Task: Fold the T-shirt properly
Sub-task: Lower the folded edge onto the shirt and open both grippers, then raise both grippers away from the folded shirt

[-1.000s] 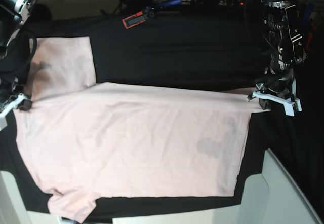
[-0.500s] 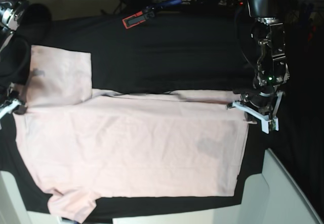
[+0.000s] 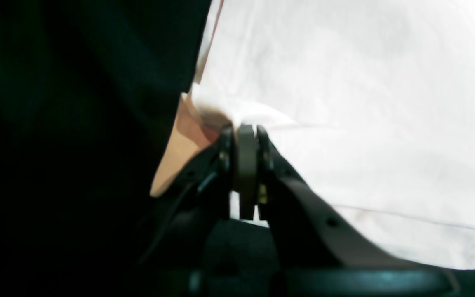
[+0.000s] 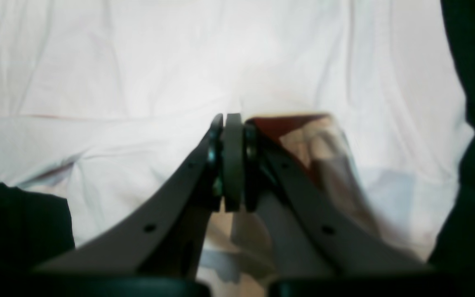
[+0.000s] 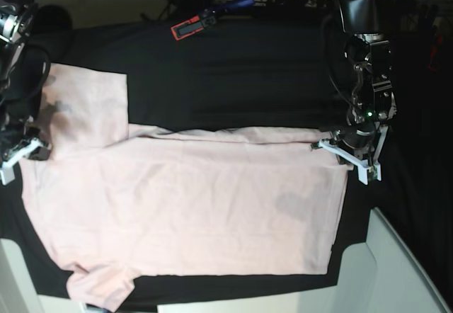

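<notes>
At the T-shirt's far long edge, both pincers are clenched on fabric: left pincer on the hem corner, right pincer at the shoulder end. Shirt lies flat on the black-covered worktop. Risk: uneven travel skews the fold; thin pinch may slip, dropping the edge.

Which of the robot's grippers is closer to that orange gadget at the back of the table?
Neither clearly. The left gripper grips the T-shirt hem, about as far from the orange gadget as the right one. The right gripper holds the shirt across the table.
</notes>
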Robot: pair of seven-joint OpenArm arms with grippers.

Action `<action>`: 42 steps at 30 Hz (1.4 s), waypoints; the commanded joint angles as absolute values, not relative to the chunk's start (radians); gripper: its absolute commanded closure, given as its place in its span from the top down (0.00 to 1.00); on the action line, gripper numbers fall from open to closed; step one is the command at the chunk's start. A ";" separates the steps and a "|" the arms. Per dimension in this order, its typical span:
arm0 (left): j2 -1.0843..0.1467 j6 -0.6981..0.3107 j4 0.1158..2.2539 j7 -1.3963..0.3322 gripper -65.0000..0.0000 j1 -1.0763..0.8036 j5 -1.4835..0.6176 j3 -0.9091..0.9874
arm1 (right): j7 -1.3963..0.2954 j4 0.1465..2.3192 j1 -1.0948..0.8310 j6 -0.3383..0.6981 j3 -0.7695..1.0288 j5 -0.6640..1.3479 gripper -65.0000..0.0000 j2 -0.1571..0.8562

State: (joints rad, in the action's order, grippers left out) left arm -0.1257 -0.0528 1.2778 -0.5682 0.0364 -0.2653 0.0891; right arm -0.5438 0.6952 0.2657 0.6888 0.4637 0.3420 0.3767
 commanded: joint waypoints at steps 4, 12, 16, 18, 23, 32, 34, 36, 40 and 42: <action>-0.147 -0.050 1.293 -0.549 0.00 0.059 -0.266 0.094 | -0.493 0.707 0.295 0.698 0.466 0.361 0.00 0.398; -0.147 -0.048 1.288 -0.547 0.01 0.120 -0.266 0.094 | -0.467 0.710 0.305 0.698 0.472 0.361 0.19 0.397; -0.147 -0.048 1.234 -0.549 0.21 0.151 -0.268 0.094 | -0.466 0.713 0.306 0.698 0.473 0.361 0.51 0.403; -0.148 -0.048 1.218 -0.549 0.29 0.156 -0.272 0.094 | -0.464 0.713 0.306 0.698 0.475 0.363 0.54 0.423; -0.140 -0.053 1.262 -0.547 0.36 0.154 -0.275 0.174 | -0.429 0.796 0.266 0.698 0.475 0.369 0.54 0.427; -0.143 -0.053 1.491 -0.552 0.36 -0.070 -0.265 0.202 | -0.616 1.058 0.030 0.698 0.713 0.367 0.44 0.337; -0.165 -0.053 1.508 -0.552 0.36 -0.133 -0.265 0.200 | -0.647 1.073 -0.010 0.698 0.745 0.369 0.46 0.323; -0.174 -0.053 1.520 -0.550 0.36 -0.186 -0.265 0.200 | -0.656 1.076 -0.047 0.698 0.743 0.369 0.50 0.309; -0.205 -0.053 1.521 -0.549 0.36 -0.249 -0.265 0.200 | -0.656 1.076 -0.065 0.698 0.743 0.369 0.53 0.275; -0.217 -0.053 1.518 -0.549 0.36 -0.268 -0.265 0.200 | -0.657 1.075 -0.065 0.698 0.743 0.369 0.53 0.262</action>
State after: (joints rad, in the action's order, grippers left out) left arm -0.2020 -0.0570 1.5024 -0.5659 -0.2775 -0.2653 0.1963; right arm -0.6769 1.0576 -0.0734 0.6918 0.7383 0.3569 0.2359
